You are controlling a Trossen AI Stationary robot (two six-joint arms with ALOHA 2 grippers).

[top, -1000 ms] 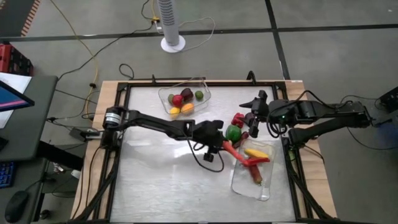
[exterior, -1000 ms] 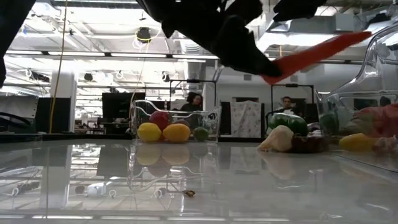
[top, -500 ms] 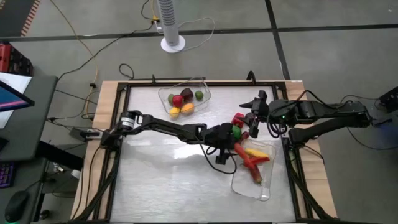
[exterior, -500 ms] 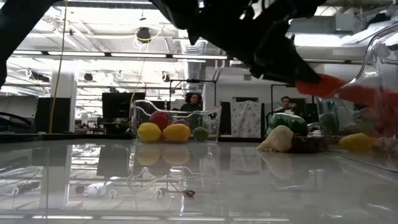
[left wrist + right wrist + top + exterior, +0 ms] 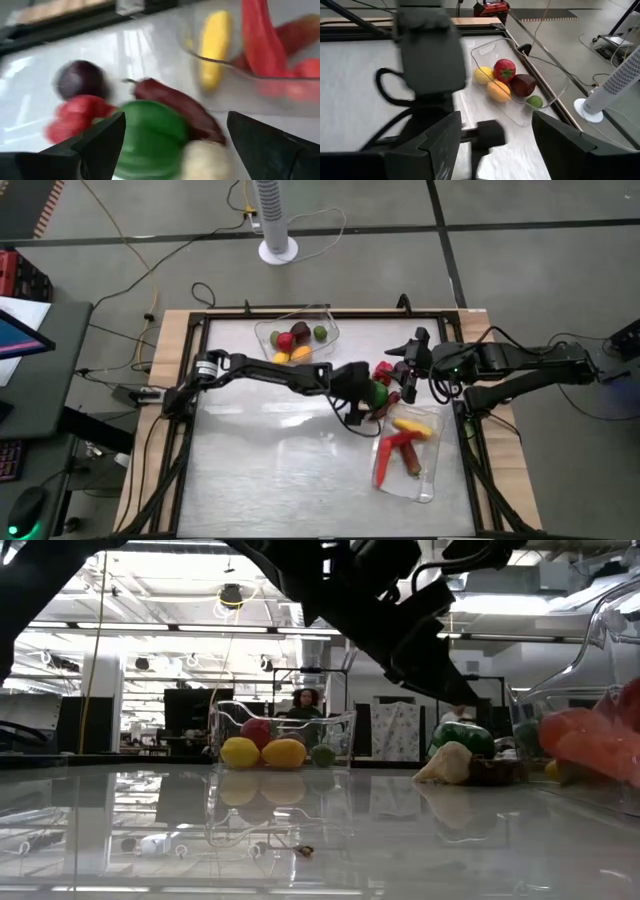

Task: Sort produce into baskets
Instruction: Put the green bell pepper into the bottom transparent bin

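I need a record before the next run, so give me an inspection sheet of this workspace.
Surface: glossy table, framed by dark rails.
Job's things: far basket holds round fruit; near basket holds a carrot, a yellow piece and red pieces. Green pepper and a few other pieces lie loose between them.
Clutter: nothing seen.
Grippers: left gripper open above the green pepper; right gripper open, near the table's right edge.
Cables: yellow and black leads on the floor.
Surroundings: white fan, people in the background.
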